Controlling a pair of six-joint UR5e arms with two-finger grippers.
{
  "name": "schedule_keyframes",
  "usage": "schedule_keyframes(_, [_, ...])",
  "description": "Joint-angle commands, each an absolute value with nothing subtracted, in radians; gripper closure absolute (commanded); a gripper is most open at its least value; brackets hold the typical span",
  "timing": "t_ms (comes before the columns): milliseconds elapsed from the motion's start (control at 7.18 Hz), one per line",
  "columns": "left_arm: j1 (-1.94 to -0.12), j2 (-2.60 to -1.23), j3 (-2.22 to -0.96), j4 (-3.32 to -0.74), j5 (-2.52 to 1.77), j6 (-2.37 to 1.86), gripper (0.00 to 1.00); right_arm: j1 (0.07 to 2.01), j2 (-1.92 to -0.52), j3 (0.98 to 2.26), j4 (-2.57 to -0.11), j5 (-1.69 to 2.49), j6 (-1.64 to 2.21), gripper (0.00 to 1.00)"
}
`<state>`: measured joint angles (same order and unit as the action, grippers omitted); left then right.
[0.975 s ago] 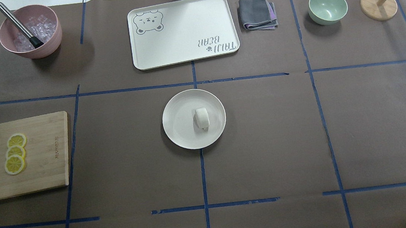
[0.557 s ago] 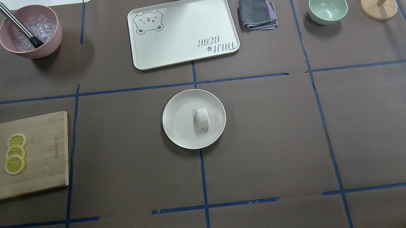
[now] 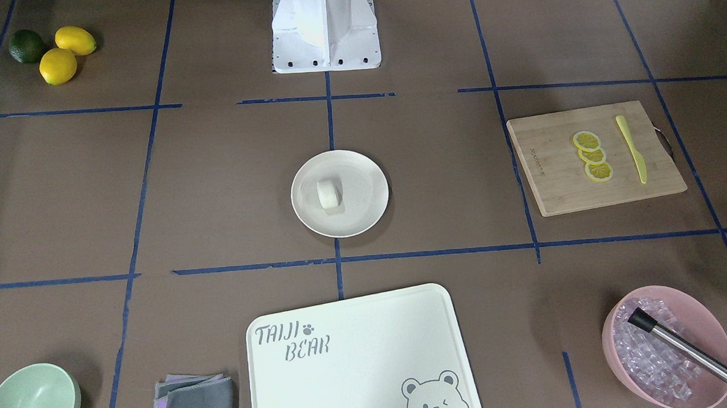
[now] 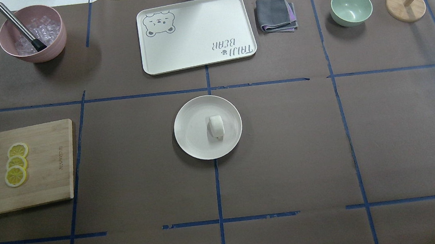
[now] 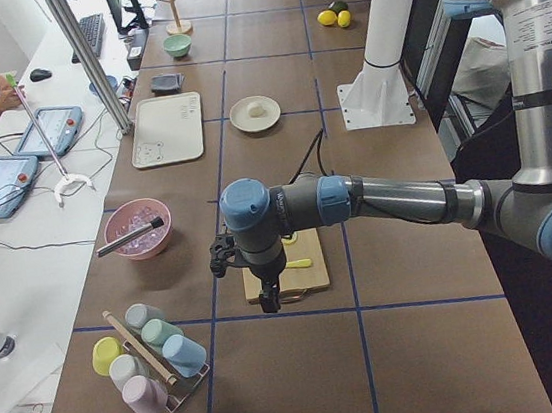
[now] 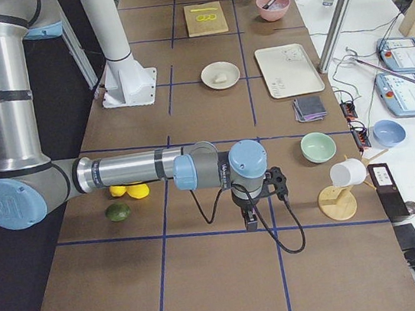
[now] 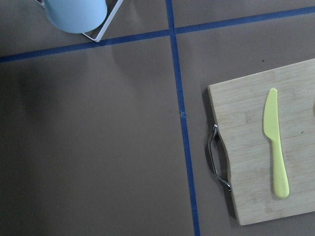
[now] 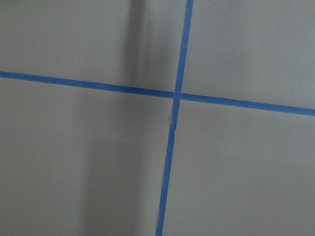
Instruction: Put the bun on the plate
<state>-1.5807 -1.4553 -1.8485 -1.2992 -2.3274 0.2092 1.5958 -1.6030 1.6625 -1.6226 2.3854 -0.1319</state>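
Note:
The bun (image 4: pixel 216 127) is a small white rounded lump lying just right of centre on the round cream plate (image 4: pixel 190 129) in the middle of the table. From the front the bun (image 3: pixel 328 193) rests on the same plate (image 3: pixel 366 194). Neither gripper is near it. My left gripper (image 5: pixel 266 303) hangs over the table's left end, above the cutting board's edge. My right gripper (image 6: pixel 249 223) hangs over the table's right end, near the lemons. Both show only in the side views, so I cannot tell whether they are open or shut.
Behind the plate lies a bear-printed tray (image 4: pixel 196 33), with a folded grey cloth (image 4: pixel 275 14) and a mint bowl (image 4: pixel 351 7) to its right. A pink bowl (image 4: pixel 32 34) of ice holds a metal tool. The cutting board (image 4: pixel 44 168) carries lemon slices and a yellow knife.

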Motion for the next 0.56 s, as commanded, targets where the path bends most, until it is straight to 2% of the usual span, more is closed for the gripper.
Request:
schedule_keyframes(0, [-1.58,-1.471,-1.844,-1.299,-2.335,0.21,0.0,1.595,-1.603,1.661,-1.621,2.382,-0.132,0.0])
schedule_keyframes(418, [-1.58,-1.513,-1.838,-1.298,-2.332,0.218,0.0,1.601,-1.608,1.675,-1.621,2.39,-0.132,0.0])
